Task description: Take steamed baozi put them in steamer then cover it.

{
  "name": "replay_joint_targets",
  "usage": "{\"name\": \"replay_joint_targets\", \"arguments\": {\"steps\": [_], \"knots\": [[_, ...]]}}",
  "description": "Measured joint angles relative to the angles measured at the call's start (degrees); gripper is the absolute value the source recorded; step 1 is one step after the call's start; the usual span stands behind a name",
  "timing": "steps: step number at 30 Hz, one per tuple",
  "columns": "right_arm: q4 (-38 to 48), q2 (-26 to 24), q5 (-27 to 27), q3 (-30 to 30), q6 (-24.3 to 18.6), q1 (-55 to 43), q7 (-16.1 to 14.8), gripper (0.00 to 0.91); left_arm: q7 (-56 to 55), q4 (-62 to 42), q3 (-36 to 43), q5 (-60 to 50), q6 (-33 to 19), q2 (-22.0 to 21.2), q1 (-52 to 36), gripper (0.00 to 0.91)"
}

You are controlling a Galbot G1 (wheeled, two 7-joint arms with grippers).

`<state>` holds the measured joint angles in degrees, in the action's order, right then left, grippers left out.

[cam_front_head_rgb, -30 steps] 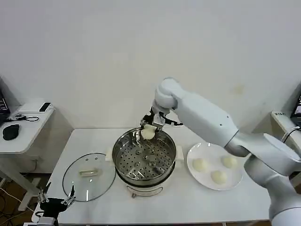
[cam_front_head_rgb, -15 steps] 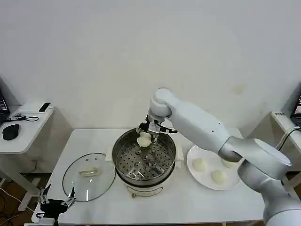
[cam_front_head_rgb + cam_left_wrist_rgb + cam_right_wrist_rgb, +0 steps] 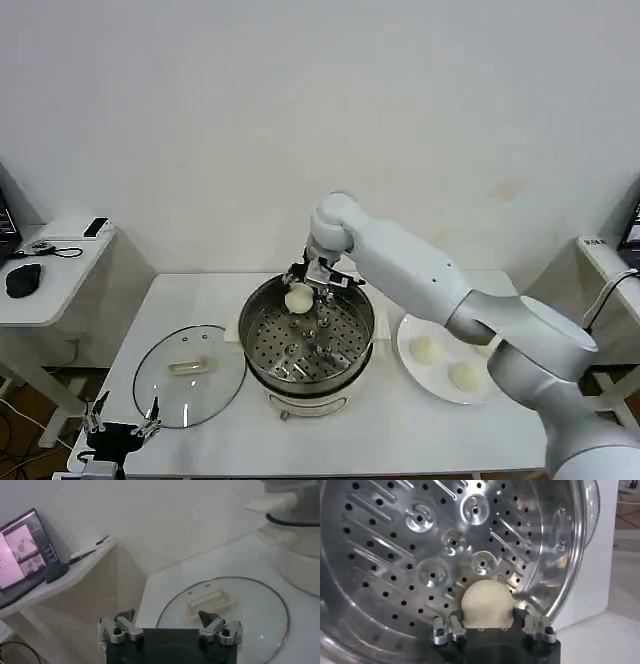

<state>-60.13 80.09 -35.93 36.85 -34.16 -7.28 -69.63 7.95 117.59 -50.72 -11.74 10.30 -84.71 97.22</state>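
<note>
Just above the far rim of the steamer (image 3: 310, 335), at the centre of the head view, the right gripper (image 3: 303, 287) is opening its fingers to let go of one bun (image 3: 298, 298). Over the last second the arm has swung leftward and lowered: the bun sat over the far right part of the rim, and now it rests inside the rim line, on the perforated floor. The right wrist view confirms this, with the bun (image 3: 486, 603) loose between the fingers and the holed steel floor (image 3: 445, 555) spread behind it, nothing else lying in it yet. That suggests the carry is over and the release is under way; backing away gently would likely keep the bun from rolling.

Right of the steamer, the white plate (image 3: 408, 350) holds at least two more buns (image 3: 424, 349), a third spot being hidden by the arm. Lower left of the head view, the glass lid (image 3: 189, 374) lies flat on the table (image 3: 400, 440). The left gripper (image 3: 119, 425) waits beside it, fingers spread and holding nothing.
</note>
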Motion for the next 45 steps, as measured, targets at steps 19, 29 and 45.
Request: {"name": "replay_joint_targets", "arguments": {"steps": [19, 29, 45], "knots": [[-11.86, -11.25, 13.48, -3.54, 8.96, -3.42, -0.90, 0.907, 1.04, 1.03, 0.87, -0.32, 0.72, -0.54, -0.61, 0.907], [-18.04, -24.32, 24.56, -5.37, 26.02, -4.68, -2.24, 0.907, 2.03, 2.21, 1.86, -0.62, 1.29, 0.04, -0.63, 0.907], [-15.61, -34.19, 29.19, -3.75, 45.69, 0.27, -3.15, 0.907, 2.60, 4.17, 2.59, 0.03, 1.50, 0.28, -0.09, 0.907]]}}
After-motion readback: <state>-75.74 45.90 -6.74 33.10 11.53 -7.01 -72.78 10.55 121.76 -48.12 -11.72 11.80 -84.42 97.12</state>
